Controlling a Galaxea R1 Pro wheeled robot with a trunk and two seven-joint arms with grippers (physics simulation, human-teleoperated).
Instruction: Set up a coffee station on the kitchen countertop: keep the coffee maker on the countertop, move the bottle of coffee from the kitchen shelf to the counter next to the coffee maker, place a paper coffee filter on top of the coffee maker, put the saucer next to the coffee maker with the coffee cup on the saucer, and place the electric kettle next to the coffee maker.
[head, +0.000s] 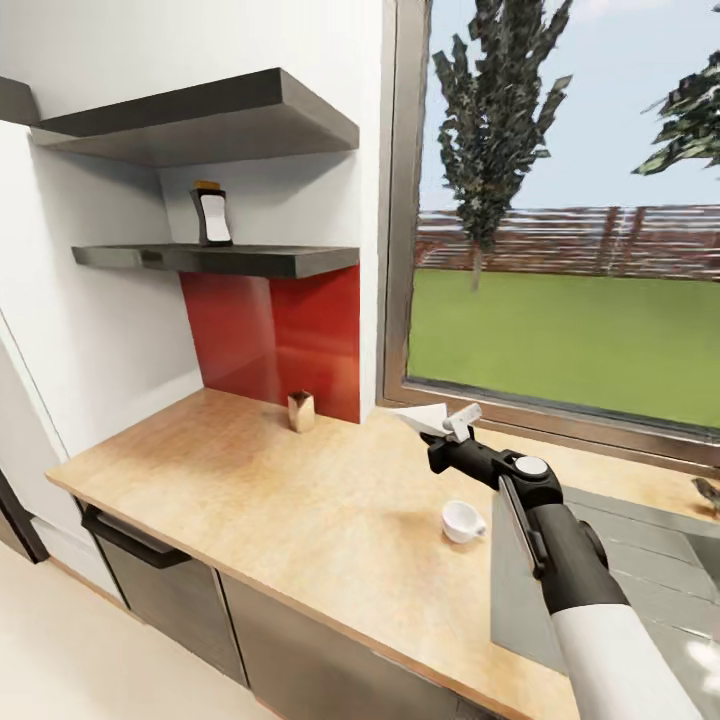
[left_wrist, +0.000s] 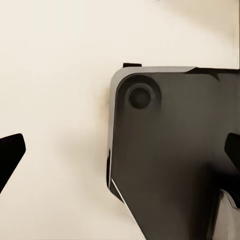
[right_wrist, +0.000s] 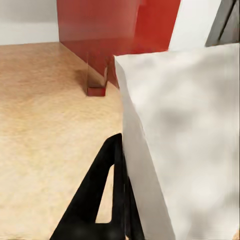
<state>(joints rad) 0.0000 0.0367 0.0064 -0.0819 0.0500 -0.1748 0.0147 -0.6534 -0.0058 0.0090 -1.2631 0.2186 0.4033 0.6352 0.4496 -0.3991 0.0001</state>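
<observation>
My right gripper (head: 452, 424) is shut on the paper coffee filter (head: 422, 416), a white folded piece held above the kitchen countertop (head: 260, 490) near the window. In the right wrist view the filter (right_wrist: 180, 135) looms large beside a black finger (right_wrist: 102, 192). The coffee cup (head: 461, 520) stands on the countertop just below that arm. The bottle of coffee (head: 212, 215), dark with a yellow cap, stands on the kitchen shelf (head: 230, 259). My left gripper (left_wrist: 122, 152) hangs open over the floor and the robot's dark base. The coffee maker, saucer and electric kettle are out of view.
A small shiny object (head: 300, 410) stands against the red backsplash (head: 275, 340). The grey sink (head: 640, 590) is set into the countertop at the right. A second shelf (head: 200, 122) hangs above the lower one. Grey cabinet fronts (head: 170, 590) run below.
</observation>
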